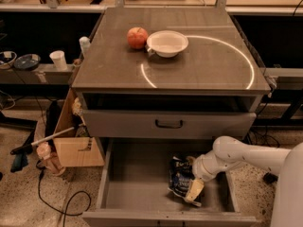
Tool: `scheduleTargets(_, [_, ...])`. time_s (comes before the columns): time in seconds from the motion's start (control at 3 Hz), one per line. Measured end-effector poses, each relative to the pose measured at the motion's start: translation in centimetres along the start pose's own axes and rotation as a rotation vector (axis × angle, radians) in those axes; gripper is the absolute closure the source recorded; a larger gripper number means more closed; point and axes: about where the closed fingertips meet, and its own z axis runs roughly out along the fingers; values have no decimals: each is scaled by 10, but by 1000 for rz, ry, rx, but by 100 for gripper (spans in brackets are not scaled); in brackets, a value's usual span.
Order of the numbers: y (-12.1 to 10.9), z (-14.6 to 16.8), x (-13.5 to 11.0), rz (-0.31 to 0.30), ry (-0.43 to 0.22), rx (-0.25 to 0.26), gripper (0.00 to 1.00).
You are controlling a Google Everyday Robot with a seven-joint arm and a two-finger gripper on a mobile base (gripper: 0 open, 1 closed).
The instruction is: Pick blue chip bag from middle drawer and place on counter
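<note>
Hand @ crinkly foil blue chip bag, grip unclear, flat grey middle drawer

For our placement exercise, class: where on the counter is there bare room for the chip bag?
On the counter, the front strip and right half, beyond the white bowl, are bare. Crowded: back, left of centre, apple beside bowl. The hand is down in the middle drawer at the blue chip bag.
</note>
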Motion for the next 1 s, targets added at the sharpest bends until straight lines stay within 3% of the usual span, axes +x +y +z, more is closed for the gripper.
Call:
scheduleTargets(0.67, [1, 26, 11, 13, 5, 0, 0])
scheduleTargets(1.0, [2, 31, 13, 16, 6, -4, 14])
